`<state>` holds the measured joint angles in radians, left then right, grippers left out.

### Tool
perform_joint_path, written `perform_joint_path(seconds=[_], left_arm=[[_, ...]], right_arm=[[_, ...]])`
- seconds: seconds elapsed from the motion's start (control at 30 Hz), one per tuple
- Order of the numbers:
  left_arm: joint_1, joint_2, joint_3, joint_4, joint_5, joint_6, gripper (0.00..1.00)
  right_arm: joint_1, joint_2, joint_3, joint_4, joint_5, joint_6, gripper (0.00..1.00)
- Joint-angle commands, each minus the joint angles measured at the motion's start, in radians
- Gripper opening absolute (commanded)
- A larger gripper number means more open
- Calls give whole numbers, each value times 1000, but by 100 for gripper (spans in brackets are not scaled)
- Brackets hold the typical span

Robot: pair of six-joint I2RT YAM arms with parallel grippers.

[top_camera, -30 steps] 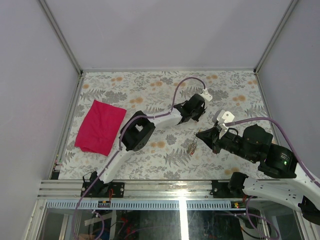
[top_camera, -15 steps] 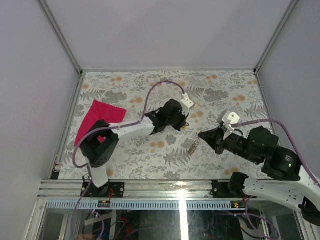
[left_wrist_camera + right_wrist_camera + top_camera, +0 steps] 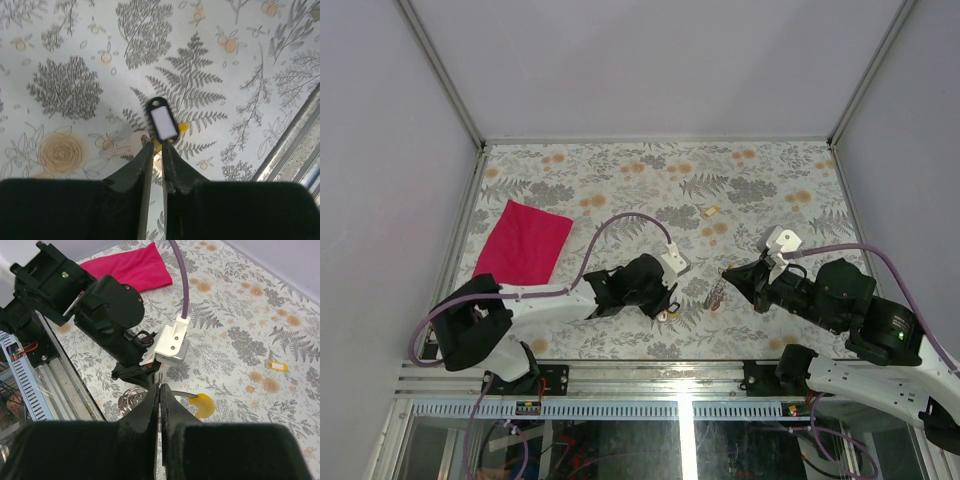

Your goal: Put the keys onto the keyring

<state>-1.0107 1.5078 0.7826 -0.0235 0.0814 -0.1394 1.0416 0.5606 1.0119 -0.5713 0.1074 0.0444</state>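
My left gripper (image 3: 663, 308) is low over the table near the front edge, its jaws a narrow slit apart (image 3: 156, 145). Just past its tips lie a black tag with a white label (image 3: 163, 119), a yellow-capped key (image 3: 183, 129) and a pale metal key (image 3: 125, 146). My right gripper (image 3: 724, 272) is shut on the keyring (image 3: 717, 292). In the right wrist view the ring's coils (image 3: 131, 401) hang left of the fingers (image 3: 160, 385). A yellow-capped key (image 3: 202, 405) sits right of them, blade towards them. I cannot tell whether it is on the ring.
A red cloth (image 3: 520, 243) lies at the left of the floral table. A small yellow tag (image 3: 712, 211) lies alone towards the back. The metal frame rail (image 3: 295, 145) runs close to the left gripper along the near edge.
The left arm swung from the back middle down towards the front edge, bringing the black tag and keys along; its jaws have eased slightly apart. The right gripper barely shifted with the ring.
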Motion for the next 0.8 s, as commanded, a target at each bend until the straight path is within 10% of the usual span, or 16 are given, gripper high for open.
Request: perform_joint_path(seconds=[0.0,0.77], left_arm=[[-14,-53,-46,27,-73,-56,17],[-81,-110,-100,-21,-240,-380,29]], right_arm=[[5,-1,-5,35,12,28,0],[5,-32,-37,-4,12,83,0]])
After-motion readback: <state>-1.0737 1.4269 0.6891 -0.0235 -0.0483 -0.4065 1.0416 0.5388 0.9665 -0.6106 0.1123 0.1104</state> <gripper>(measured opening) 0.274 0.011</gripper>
